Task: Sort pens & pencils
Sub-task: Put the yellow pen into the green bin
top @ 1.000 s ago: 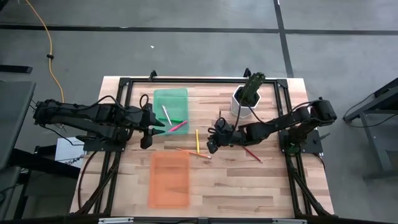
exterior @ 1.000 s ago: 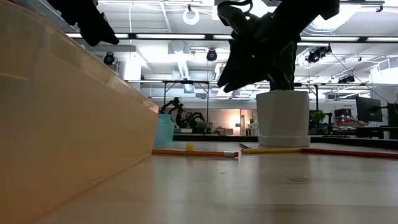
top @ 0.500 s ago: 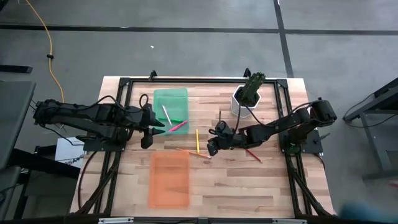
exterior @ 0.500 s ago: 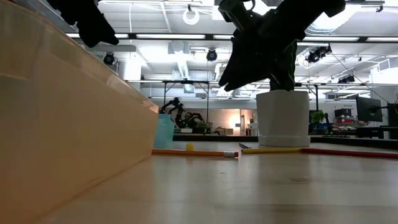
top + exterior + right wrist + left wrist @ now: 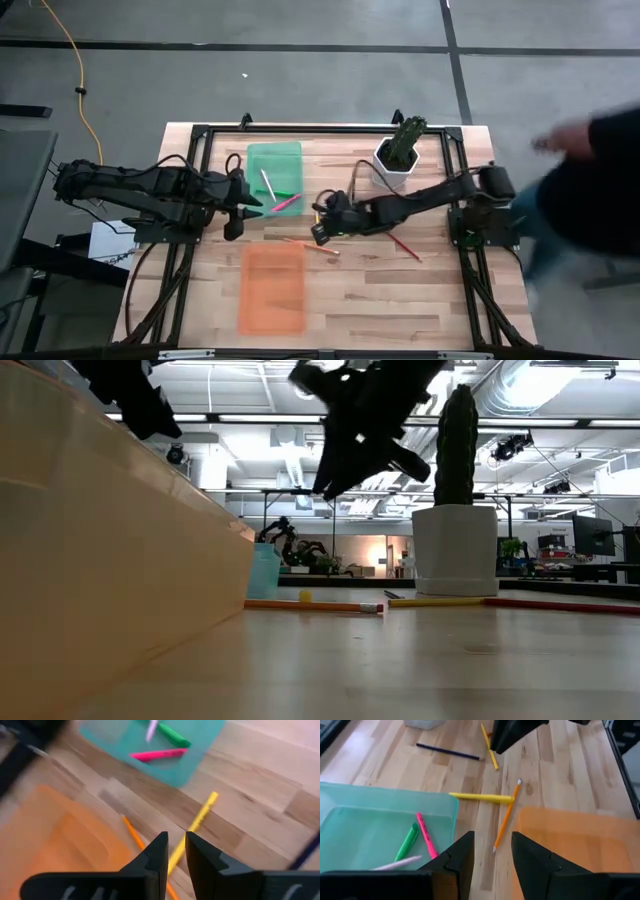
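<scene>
Pale wooden counter (image 5: 400, 290), and my right hand (image 5: 320, 232) hangs over the yellow pen (image 5: 480, 797), its fingers narrow and empty. I should widen them, drop straight down and pinch across the pen's middle. The pen lies flat just beside the green tray (image 5: 262, 153), its long axis probably parallel to the tray's side, one end touching the orange pencil (image 5: 506, 815). My left hand (image 5: 232, 212) waits by the tray, part open.

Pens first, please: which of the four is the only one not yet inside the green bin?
The yellow pen. It lies on the bare table just outside the green bin, while the magenta pen, green pen and pale pen all lie inside it.
</scene>
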`<state>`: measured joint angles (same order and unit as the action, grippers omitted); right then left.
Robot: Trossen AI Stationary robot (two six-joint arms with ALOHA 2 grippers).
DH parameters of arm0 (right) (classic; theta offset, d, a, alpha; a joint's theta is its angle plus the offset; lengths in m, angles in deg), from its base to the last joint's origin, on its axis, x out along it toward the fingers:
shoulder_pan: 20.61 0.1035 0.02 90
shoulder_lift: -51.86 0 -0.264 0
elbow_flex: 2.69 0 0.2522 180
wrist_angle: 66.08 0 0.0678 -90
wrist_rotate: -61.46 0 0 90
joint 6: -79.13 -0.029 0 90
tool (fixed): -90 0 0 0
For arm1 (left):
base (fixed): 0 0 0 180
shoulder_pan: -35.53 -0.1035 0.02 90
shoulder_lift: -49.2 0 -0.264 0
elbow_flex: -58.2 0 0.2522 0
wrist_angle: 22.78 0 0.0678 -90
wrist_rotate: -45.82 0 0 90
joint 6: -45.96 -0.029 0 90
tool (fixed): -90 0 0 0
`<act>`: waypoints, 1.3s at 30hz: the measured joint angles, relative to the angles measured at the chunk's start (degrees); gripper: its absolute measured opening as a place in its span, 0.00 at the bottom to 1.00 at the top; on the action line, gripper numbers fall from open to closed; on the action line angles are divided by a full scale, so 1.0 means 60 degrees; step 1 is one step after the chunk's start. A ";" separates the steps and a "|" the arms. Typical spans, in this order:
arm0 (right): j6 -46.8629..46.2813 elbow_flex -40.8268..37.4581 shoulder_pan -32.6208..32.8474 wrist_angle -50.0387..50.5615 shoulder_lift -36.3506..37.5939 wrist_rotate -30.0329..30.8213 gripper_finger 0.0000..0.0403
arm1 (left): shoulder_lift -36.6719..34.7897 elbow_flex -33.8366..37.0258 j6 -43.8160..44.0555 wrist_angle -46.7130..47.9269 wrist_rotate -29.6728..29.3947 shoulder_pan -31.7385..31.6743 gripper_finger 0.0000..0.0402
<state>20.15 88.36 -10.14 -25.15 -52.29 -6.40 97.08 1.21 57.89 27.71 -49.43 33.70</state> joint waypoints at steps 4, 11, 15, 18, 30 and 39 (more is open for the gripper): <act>-0.0264 0.1343 -0.0069 0.1098 -0.0957 -0.0132 0.14 | -0.0001 0.0000 -0.0017 0.0361 0.0056 0.0000 0.30; -0.0918 0.2970 -0.0238 0.2371 -0.1965 -0.0537 0.14 | -0.0001 -0.0001 -0.0172 0.0762 0.0065 0.0000 0.30; -0.1387 0.3290 -0.0368 0.2614 -0.2105 -0.0787 0.14 | -0.0003 0.0001 -0.0201 0.0982 0.0072 -0.0004 0.30; -0.1810 0.3338 -0.0401 0.2709 -0.2125 -0.0855 0.14 | -0.0026 -0.0001 -0.0280 0.0989 0.0200 -0.0003 0.30; -0.3160 0.3341 -0.0463 0.2998 -0.2450 -0.1359 0.14 | -0.0033 -0.0003 -0.0666 0.1135 0.0360 -0.0004 0.30; -0.3351 0.3338 -0.0628 0.3053 -0.2588 -0.1857 0.14 | -0.0033 -0.0003 -0.1099 0.1135 0.0382 0.0000 0.30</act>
<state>0.04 108.39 -13.90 -6.84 -67.82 -17.54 96.88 1.19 51.30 34.52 -47.14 33.70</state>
